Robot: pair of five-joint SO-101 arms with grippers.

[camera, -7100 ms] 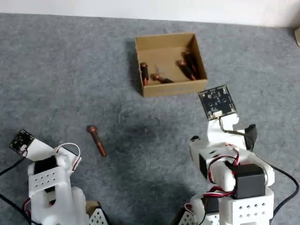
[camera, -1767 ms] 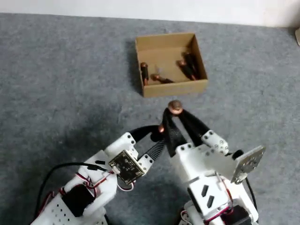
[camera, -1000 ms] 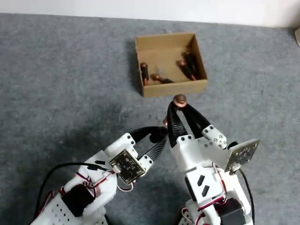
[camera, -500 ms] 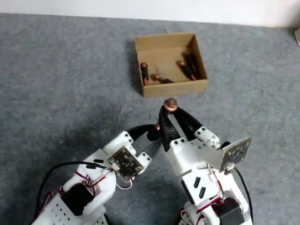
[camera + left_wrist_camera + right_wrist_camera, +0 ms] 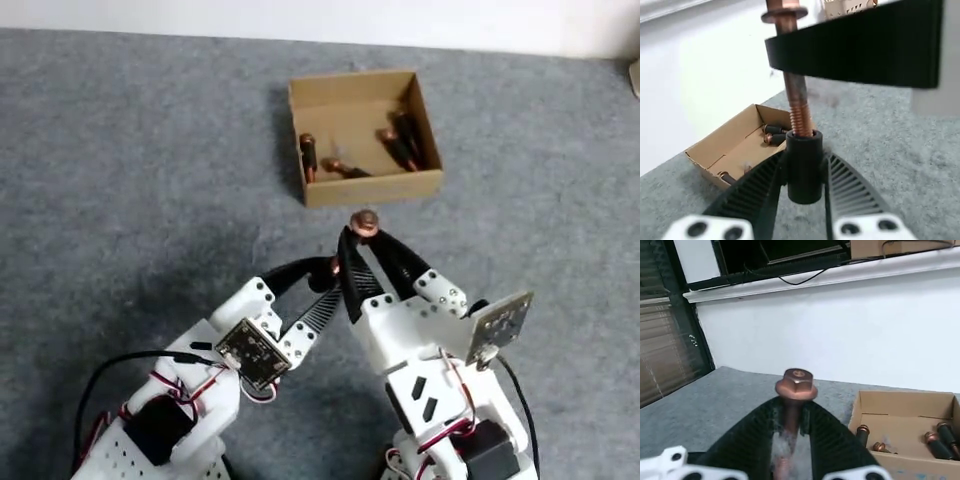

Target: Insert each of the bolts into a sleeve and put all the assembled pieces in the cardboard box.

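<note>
Both arms have come forward from their drawn-back pose of some seconds ago, and the bolt that then lay loose on the grey worktop point(image 5: 150, 200) is now up in the air. Over the last second the right hand point(image 5: 360, 240) has shifted a little toward the other arm, bringing the bolt point(image 5: 365, 221) over the sleeve. The right hand is clamped on the copper bolt just under its flanged head and holds it upright, head uppermost, as its own wrist view shows. The left hand point(image 5: 803, 172) is closed around a short black sleeve point(image 5: 804, 165) and holds it upright with the open end up. In the left wrist view the threaded end of the bolt sits in the sleeve's mouth, with most of the thread and the smooth shank showing above it. From above, the two hands meet just in front of the cardboard box point(image 5: 365, 188), on the side nearer the arms and apart from its wall. The box stands open on the worktop, and several assembled pieces point(image 5: 400, 142) lie on its floor, one along one side wall and the others toward the opposite side.
</note>
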